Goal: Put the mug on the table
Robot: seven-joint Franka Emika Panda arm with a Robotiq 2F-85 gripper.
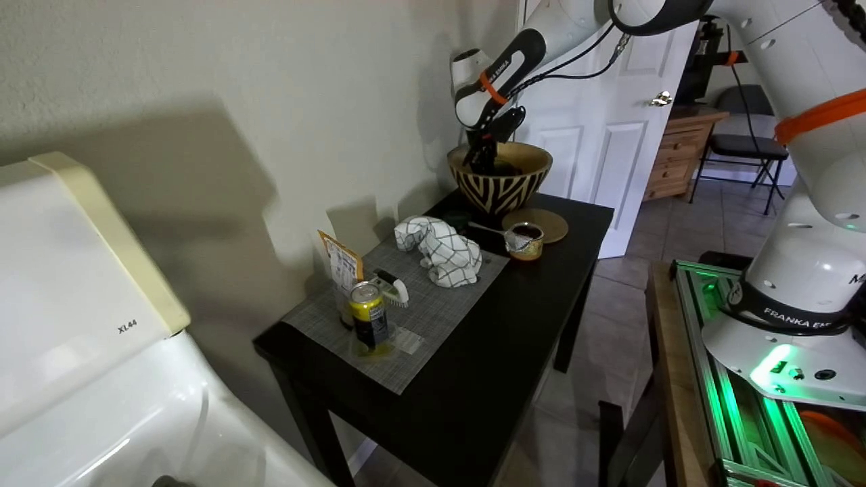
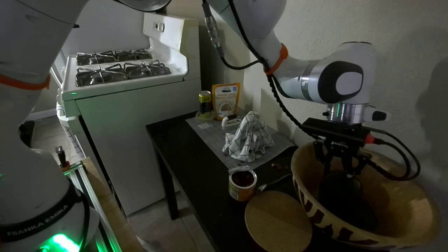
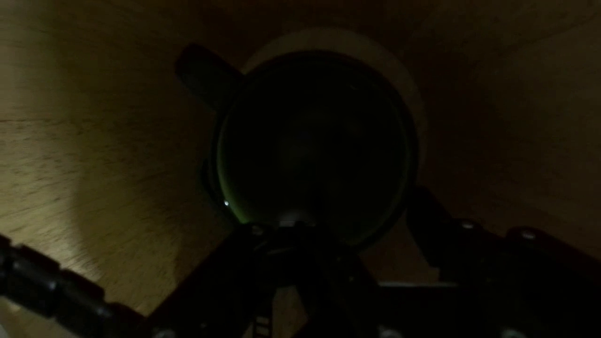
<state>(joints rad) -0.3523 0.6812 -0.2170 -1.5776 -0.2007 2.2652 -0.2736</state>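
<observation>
The dark mug (image 3: 319,141) stands in the striped bowl (image 1: 497,193), seen from above in the wrist view with its handle toward the upper left. It shows as a dark shape in an exterior view (image 2: 341,192). My gripper (image 3: 354,211) is down in the bowl at the mug's rim. Its fingers are apart: one overlaps the mug's opening, the other is outside the rim at the right. The picture is very dark, so contact cannot be told. The gripper also shows in both exterior views (image 1: 482,162) (image 2: 337,171). The black-brown table (image 1: 487,338) carries the bowl.
A round tan board (image 2: 276,220) and an open tin (image 2: 241,185) stand beside the bowl. A checked cloth (image 1: 443,250), a brush (image 1: 392,289), a yellow-and-dark can (image 1: 369,314) and a pouch (image 2: 225,99) lie or stand on the grey mat. The wall is close behind the bowl.
</observation>
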